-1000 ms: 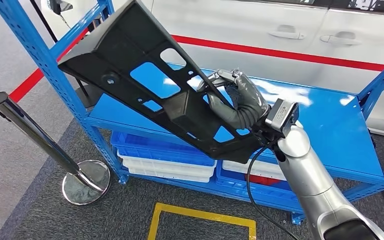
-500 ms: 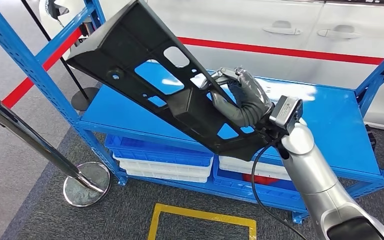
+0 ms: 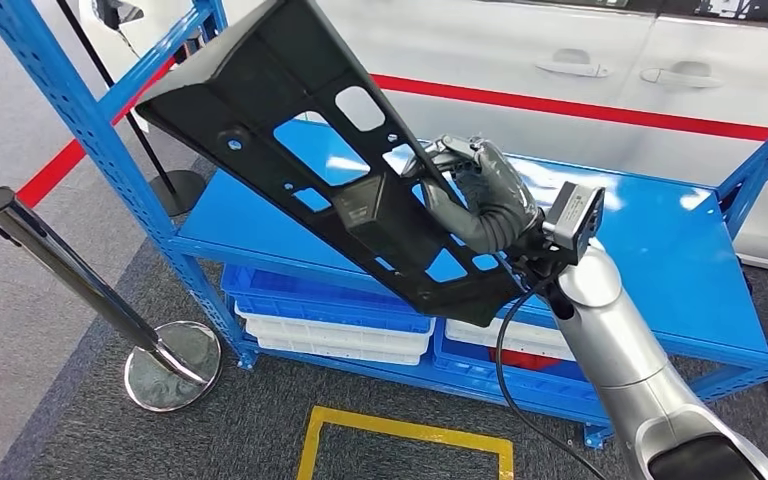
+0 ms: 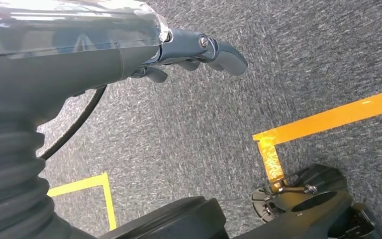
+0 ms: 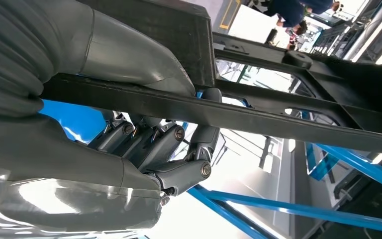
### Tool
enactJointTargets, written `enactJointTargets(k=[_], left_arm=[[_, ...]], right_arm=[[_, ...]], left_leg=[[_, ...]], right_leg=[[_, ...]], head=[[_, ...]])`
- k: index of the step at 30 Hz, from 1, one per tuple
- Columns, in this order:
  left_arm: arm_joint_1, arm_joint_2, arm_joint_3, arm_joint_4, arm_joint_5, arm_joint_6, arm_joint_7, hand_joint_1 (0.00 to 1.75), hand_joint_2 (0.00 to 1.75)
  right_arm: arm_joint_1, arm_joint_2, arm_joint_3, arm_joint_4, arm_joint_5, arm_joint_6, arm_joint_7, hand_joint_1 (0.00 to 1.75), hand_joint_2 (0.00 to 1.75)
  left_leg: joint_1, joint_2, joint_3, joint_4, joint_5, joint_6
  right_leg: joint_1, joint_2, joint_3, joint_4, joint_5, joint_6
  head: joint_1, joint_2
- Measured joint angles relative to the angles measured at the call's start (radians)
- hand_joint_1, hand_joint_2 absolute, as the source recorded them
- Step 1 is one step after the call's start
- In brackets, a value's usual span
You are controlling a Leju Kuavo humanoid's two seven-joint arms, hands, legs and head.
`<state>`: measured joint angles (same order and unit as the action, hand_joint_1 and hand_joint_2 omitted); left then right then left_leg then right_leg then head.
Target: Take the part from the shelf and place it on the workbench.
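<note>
The right hand grips the black part near the middle of its long edge, fingers wrapped through a cut-out; the part is tilted in the air above the blue shelf; the left hand hangs over grey carpet, holding nothing, fingers loosely extended.

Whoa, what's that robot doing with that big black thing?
The robot's right hand grips a long black plastic part and holds it tilted in the air above the top of the blue shelf. Its left hand hangs over the grey carpet, holding nothing. The part has not yet been set down anywhere.
</note>
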<state>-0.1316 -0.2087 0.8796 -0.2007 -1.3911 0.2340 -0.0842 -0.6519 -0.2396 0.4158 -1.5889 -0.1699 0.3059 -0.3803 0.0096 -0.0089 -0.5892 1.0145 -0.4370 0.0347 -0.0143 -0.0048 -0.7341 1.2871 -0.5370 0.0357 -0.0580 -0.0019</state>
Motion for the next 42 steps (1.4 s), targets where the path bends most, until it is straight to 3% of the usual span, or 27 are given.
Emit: enactJointTargets(k=[2, 4, 6, 8, 10, 12, 14, 15, 16, 18, 20, 23, 24, 26, 28, 29, 30, 31, 33, 35, 38, 39, 40, 42], left_arm=[[-0.001, 0.0, 0.001, 0.0, 0.002, 0.0, 0.01, 0.0, 1.75], [-0.001, -0.001, 0.004, 0.0, 0.007, 0.0, 0.019, 0.0, 1.75], [-0.002, -0.001, 0.011, 0.0, 0.011, 0.0, 0.022, 0.0, 1.75], [-0.003, -0.001, 0.016, 0.0, 0.015, 0.001, 0.022, 0.0, 1.75], [-0.005, -0.001, 0.018, 0.0, 0.017, 0.002, 0.023, 0.0, 1.75], [-0.009, -0.001, 0.019, 0.0, 0.019, 0.002, 0.023, 0.0, 1.75], [-0.012, -0.001, 0.02, 0.0, 0.02, 0.001, 0.026, 0.0, 1.75], [-0.013, -0.001, 0.02, 0.0, 0.02, 0.001, 0.029, 0.0, 1.75], [-0.012, -0.001, 0.02, 0.0, 0.02, 0.001, 0.032, 0.0, 1.75], [-0.011, -0.001, 0.02, 0.0, 0.019, 0.001, 0.036, 0.0, 1.75], [-0.011, -0.001, 0.02, 0.0, 0.019, 0.001, 0.037, 0.0, 1.75], [-0.01, -0.001, 0.02, 0.0, 0.019, 0.001, 0.037, 0.0, 1.75], [-0.01, -0.001, 0.02, 0.001, 0.019, 0.001, 0.038, 0.0, 1.75], [-0.012, -0.002, 0.02, 0.001, 0.019, 0.001, 0.038, 0.0, 1.75], [-0.012, -0.002, 0.02, 0.001, 0.019, 0.001, 0.038, 0.0, 1.75], [-0.012, -0.002, 0.021, 0.001, 0.019, 0.001, 0.038, 0.0, 1.75], [-0.012, -0.002, 0.021, 0.001, 0.019, 0.001, 0.037, 0.0, 1.75], [-0.013, -0.002, 0.021, 0.001, 0.019, 0.001, 0.037, 0.0, 1.75], [-0.015, -0.002, 0.021, 0.001, 0.019, 0.001, 0.037, 0.0, 1.75], [-0.017, -0.003, 0.021, 0.001, 0.019, 0.001, 0.037, 0.0, 1.75], [-0.017, -0.003, 0.022, 0.001, 0.019, 0.001, 0.037, 0.0, 1.75], [-0.017, -0.003, 0.022, 0.001, 0.019, 0.001, 0.037, 0.0, 1.75], [-0.017, -0.003, 0.022, 0.001, 0.02, 0.001, 0.036, 0.0, 1.75], [-0.018, -0.003, 0.023, 0.001, 0.02, 0.001, 0.036, 0.0, 1.75]], right_arm=[[-0.002, 0.0, 0.0, 0.002, -0.002, 0.0, 0.0, 1.75, 1.75], [-0.006, 0.001, 0.0, 0.002, -0.006, 0.0, 0.0, 1.75, 1.75], [-0.007, 0.002, 0.0, 0.003, -0.01, 0.0, 0.0, 1.75, 1.75], [-0.009, -0.001, 0.0, 0.005, -0.016, 0.002, 0.002, 1.75, 1.75], [-0.012, -0.004, 0.0, 0.01, -0.024, 0.004, 0.004, 1.75, 1.75], [-0.016, -0.006, 0.0, 0.015, -0.028, 0.007, 0.007, 1.75, 1.75], [-0.017, -0.006, 0.0, 0.022, -0.03, 0.007, 0.01, 1.75, 1.75], [-0.018, -0.006, 0.001, 0.026, -0.031, 0.007, 0.011, 1.75, 1.75], [-0.019, -0.006, 0.001, 0.03, -0.032, 0.007, 0.012, 1.75, 1.75], [-0.025, -0.006, 0.001, 0.035, -0.032, 0.007, 0.013, 1.75, 1.75], [-0.03, -0.008, 0.001, 0.038, -0.032, 0.007, 0.013, 1.75, 1.75], [-0.033, -0.008, 0.001, 0.043, -0.033, 0.008, 0.013, 1.75, 1.75], [-0.033, -0.008, 0.0, 0.045, -0.033, 0.008, 0.013, 1.75, 1.75], [-0.035, -0.007, 0.0, 0.047, -0.033, 0.007, 0.013, 1.75, 1.75], [-0.035, -0.007, 0.0, 0.051, -0.034, 0.007, 0.013, 1.75, 1.75], [-0.035, -0.007, 0.0, 0.052, -0.034, 0.008, 0.013, 1.75, 1.75], [-0.034, -0.007, 0.0, 0.054, -0.034, 0.007, 0.013, 1.75, 1.75], [-0.035, -0.007, 0.0, 0.055, -0.034, 0.007, 0.013, 1.75, 1.75], [-0.037, -0.007, 0.0, 0.056, -0.034, 0.007, 0.013, 1.75, 1.75], [-0.04, -0.006, 0.0, 0.055, -0.035, 0.007, 0.013, 1.75, 1.75], [-0.043, -0.006, 0.0, 0.055, -0.035, 0.007, 0.012, 1.75, 1.75], [-0.045, -0.006, 0.001, 0.055, -0.035, 0.007, 0.013, 1.75, 1.75], [-0.045, -0.007, 0.001, 0.055, -0.035, 0.008, 0.013, 1.75, 1.75], [-0.047, -0.009, 0.001, 0.055, -0.035, 0.008, 0.013, 1.75, 1.75]], left_leg=[[0.0, -0.001, 0.002, 0.004, -0.004, -0.003], [-0.004, -0.002, -0.001, 0.01, -0.005, -0.011], [-0.007, -0.001, -0.004, 0.012, -0.002, -0.02], [-0.007, 0.0, -0.006, 0.013, -0.007, -0.029], [-0.007, 0.001, -0.024, 0.063, -0.052, -0.04], [-0.004, 0.002, -0.068, 0.186, -0.129, -0.048], [-0.004, 0.002, -0.097, 0.285, -0.173, -0.051], [-0.004, 0.002, -0.087, 0.284, -0.168, -0.05], [-0.004, 0.002, -0.057, 0.241, -0.147, -0.048], [-0.005, 0.0, 0.031, 0.095, -0.097, -0.039], [-0.009, -0.002, 0.075, 0.008, -0.072, -0.029], [-0.012, -0.001, 0.066, -0.003, -0.049, -0.01], [-0.011, 0.0, 0.059, -0.008, -0.037, -0.003], [-0.008, 0.003, 0.039, -0.015, -0.01, 0.007], [-0.009, 0.003, 0.009, -0.014, 0.012, 0.011], [-0.01, 0.003, -0.006, -0.012, 0.021, 0.011], [-0.011, 0.003, -0.021, -0.009, 0.03, 0.01], [-0.011, 0.003, -0.034, -0.005, 0.037, 0.01], [-0.012, 0.002, -0.056, 0.004, 0.051, 0.005], [-0.013, 0.001, -0.068, 0.008, 0.064, -0.004], [-0.013, 0.002, -0.075, 0.003, 0.083, -0.02], [-0.012, 0.002, -0.081, 0.01, 0.073, -0.026], [-0.011, 0.002, -0.092, 0.031, 0.044, -0.032], [-0.008, 0.002, -0.122, 0.131, -0.056, -0.043]], right_leg=[[0.0, -0.001, 0.058, -0.123, 0.067, -0.005], [0.005, -0.003, 0.111, -0.234, 0.105, -0.012], [0.01, -0.002, 0.122, -0.259, 0.106, -0.018], [0.005, -0.002, 0.12, -0.264, 0.111, -0.029], [0.0, -0.007, 0.117, -0.27, 0.119, -0.041], [0.001, -0.011, 0.109, -0.271, 0.127, -0.049], [0.002, -0.013, 0.097, -0.269, 0.135, -0.049], [0.003, -0.013, 0.09, -0.267, 0.14, -0.048], [0.003, -0.013, 0.084, -0.265, 0.145, -0.046], [0.004, -0.011, 0.074, -0.262, 0.156, -0.04], [0.004, -0.01, 0.069, -0.263, 0.168, -0.029], [0.0, -0.01, 0.066, -0.27, 0.185, -0.009], [-0.001, -0.009, 0.059, -0.263, 0.172, -0.004], [-0.003, -0.006, 0.03, -0.192, 0.096, 0.003], [-0.003, -0.005, -0.004, -0.056, 0.004, 0.007], [-0.003, -0.005, -0.01, -0.004, -0.017, 0.008], [-0.002, -0.005, 0.001, 0.016, -0.017, 0.008], [-0.002, -0.005, 0.03, -0.005, -0.001, 0.006], [0.001, -0.006, 0.131, -0.133, 0.032, -0.003], [0.008, -0.006, 0.205, -0.246, 0.036, -0.014], [0.012, -0.007, 0.209, -0.277, 0.047, -0.03], [0.009, -0.01, 0.202, -0.28, 0.057, -0.037], [0.006, -0.012, 0.192, -0.284, 0.069, -0.044], [0.003, -0.016, 0.166, -0.286, 0.093, -0.052]], head=[[0.0, 0.0], [0.0, 0.0], [0.0, 0.0], [0.0, 0.0], [0.0, 0.0], [0.0, 0.0], [0.0, 0.0], [0.0, 0.0], [0.0, 0.0], [0.0, 0.0], [0.0, 0.0], [0.0, 0.0], [0.0, 0.0], [0.0, 0.0], [0.0, 0.0], [0.0, 0.0], [0.0, 0.0], [0.0, 0.0], [0.0, 0.0], [0.0, 0.0], [0.0, 0.0], [0.0, 0.0], [0.0, 0.0], [0.0, 0.0]])
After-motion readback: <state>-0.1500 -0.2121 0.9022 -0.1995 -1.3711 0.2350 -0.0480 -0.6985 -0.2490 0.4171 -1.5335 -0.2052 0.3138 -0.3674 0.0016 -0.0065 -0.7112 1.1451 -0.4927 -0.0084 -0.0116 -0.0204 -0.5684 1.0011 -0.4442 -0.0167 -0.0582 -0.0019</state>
